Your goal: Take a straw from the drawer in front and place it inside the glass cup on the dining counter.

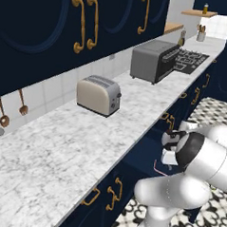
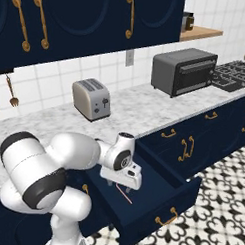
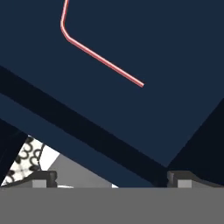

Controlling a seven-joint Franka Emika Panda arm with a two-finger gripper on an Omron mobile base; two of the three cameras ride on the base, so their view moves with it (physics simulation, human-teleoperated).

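Pinkish-red and very thin, the straw (image 3: 101, 56) lies flat on the floor of the pulled-out drawer (image 2: 156, 205), toward its middle — the gripper (image 2: 121, 183) hovers above, fingers wide and empty — so closing off-centre could flick it away or miss.

Pinkish-red straw (image 3: 100, 57); navy drawer (image 2: 162, 201)

Both base views look forward and down over the arm at the toaster (image 1: 99, 95) on the marble countertop (image 1: 51, 154), one from behind-left, one from behind-right, sharing the toaster oven (image 2: 185, 70) beyond it. The hand view looks closely down into the open drawer (image 3: 131, 131) below the toaster.
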